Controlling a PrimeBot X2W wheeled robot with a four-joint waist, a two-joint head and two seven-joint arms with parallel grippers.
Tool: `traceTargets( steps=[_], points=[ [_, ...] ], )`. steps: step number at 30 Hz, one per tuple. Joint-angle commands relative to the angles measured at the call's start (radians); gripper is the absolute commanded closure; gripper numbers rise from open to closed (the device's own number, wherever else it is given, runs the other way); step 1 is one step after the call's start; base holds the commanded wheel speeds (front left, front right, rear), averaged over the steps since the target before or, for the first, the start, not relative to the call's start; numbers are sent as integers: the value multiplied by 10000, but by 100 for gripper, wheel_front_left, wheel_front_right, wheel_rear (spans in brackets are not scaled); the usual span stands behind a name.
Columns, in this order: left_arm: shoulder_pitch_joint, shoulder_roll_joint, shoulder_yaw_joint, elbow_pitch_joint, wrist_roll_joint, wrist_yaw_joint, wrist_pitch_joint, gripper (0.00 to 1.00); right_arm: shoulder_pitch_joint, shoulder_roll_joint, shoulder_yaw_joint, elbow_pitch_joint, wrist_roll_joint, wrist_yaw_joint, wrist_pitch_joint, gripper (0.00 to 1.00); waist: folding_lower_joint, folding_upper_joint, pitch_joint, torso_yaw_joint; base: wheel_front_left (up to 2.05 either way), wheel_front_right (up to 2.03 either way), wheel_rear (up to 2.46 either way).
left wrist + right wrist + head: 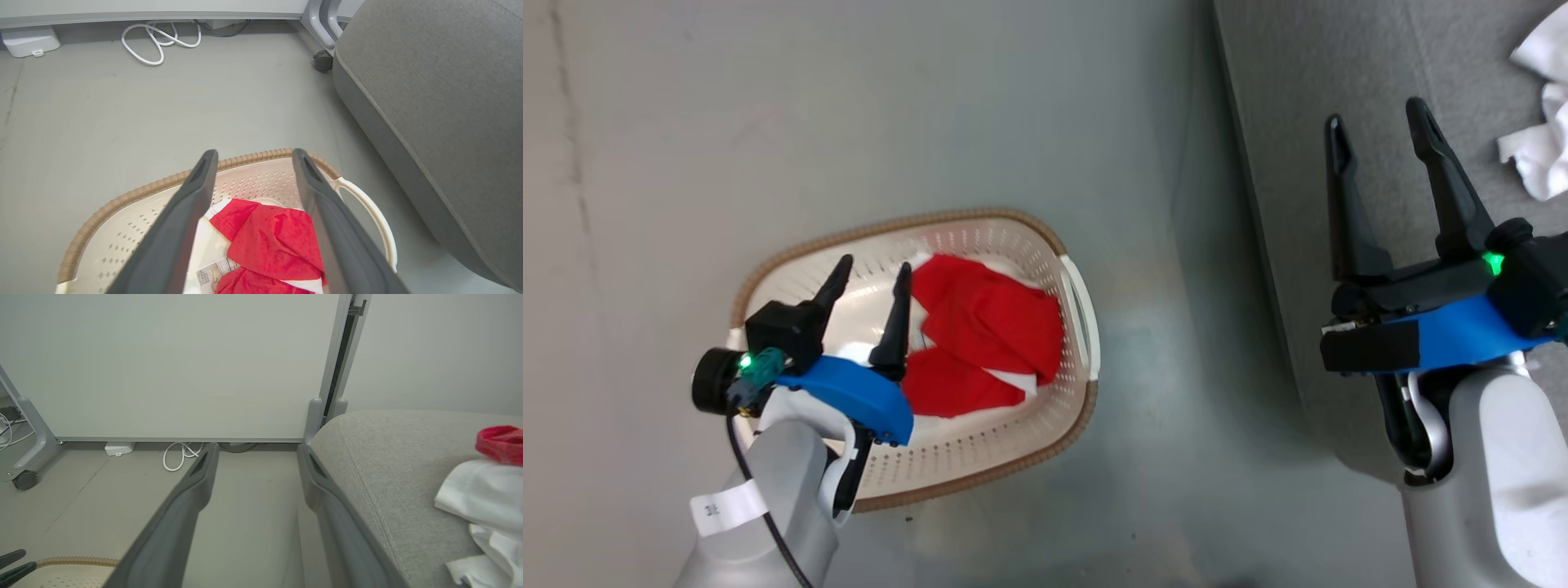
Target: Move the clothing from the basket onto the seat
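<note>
At the centre of the head view, inside the basket (964, 237), the clothing (984, 335) is seen as a crumpled red heap with white edges, piled toward the right half of the basket's floor. It is judged to be light, limp and easily bunched. No stiff part is offered, so a raised fold near the top of the heap would best be pinched, deep enough that several layers of cloth are caught and nothing is left to slip out and trail over the rim. Snagging on the perforated wall is thought unlikely. Just left of the heap the left claw (875, 263) is held above the basket, its fingers spread moderately apart with nothing between them; in the left wrist view the red cloth is framed between and below them. A paper label (212, 275) is visible on the basket floor beside the cloth. Further out, past a strip of grey floor (849, 106), the seat (1380, 65) is found at the upper right, with white cloth (1543, 131) lying on it. The right claw (1374, 114) is held over the seat's edge, likewise parted and empty
</note>
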Motion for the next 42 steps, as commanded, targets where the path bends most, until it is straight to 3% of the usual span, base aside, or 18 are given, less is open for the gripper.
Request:
traceTargets(
  steps=[1,10,16,28,42],
  points=[
    [-330,64,-257,176,-70,-18,-46,0,-266,18,109,-28,111,1,-73,0,-3,0,933,-399,0,0,0],
    [-1590,297,-1995,1597,-617,-18,76,0,-671,18,601,-3,397,1,-413,0,-3,0,2323,-682,0,0,0],
    [-2396,222,-2607,2351,-1106,-18,260,0,-804,18,658,-48,379,1,-503,0,-3,0,2954,-660,0,0,0],
    [-4080,65,-3292,3874,-1786,-19,572,0,-1178,17,1097,-268,519,1,-659,0,-3,0,3932,-821,0,0,0],
    [-4805,-48,-3590,5201,-2228,-19,899,0,-1250,19,1393,126,1022,1,-1076,0,-3,0,4414,-1295,0,0,0]
  ],
)
